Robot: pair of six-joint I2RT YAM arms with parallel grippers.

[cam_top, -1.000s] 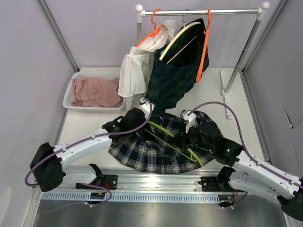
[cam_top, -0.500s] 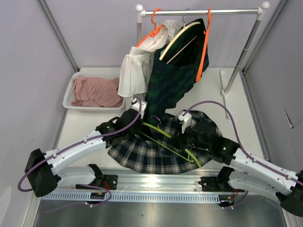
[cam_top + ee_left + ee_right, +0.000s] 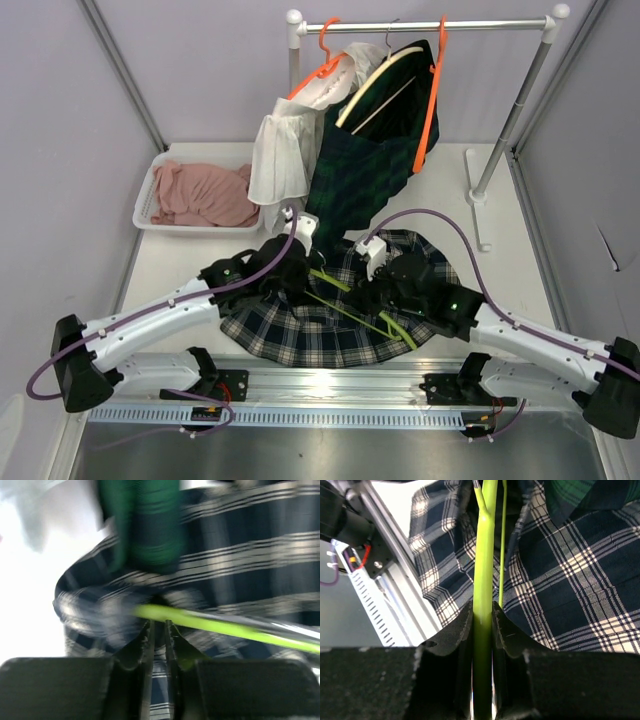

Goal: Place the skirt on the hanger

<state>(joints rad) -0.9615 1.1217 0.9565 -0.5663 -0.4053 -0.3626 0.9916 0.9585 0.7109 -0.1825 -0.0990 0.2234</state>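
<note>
My right tool point(image 3: 482, 611) is clenched on the lime-green hanger point(image 3: 485, 555), the bar pinched straight between its fingers; the hanger lies slantwise across the plaid skirt point(image 3: 290, 335), which is spread on the counter point(image 3: 170, 270) near the front edge, between my two arms and below the dark green garment point(image 3: 360, 170) hanging from the rail point(image 3: 430, 24); my left tool point(image 3: 157, 626) shows only a slit between its fingers, tips at the skirt's cloth just under the hanger bar, but that wrist view is smeared and I cannot tell whether any fabric is pinched; a pink garment point(image 3: 200, 195) sits in the white tray point(image 3: 143, 200) at far left.
</note>
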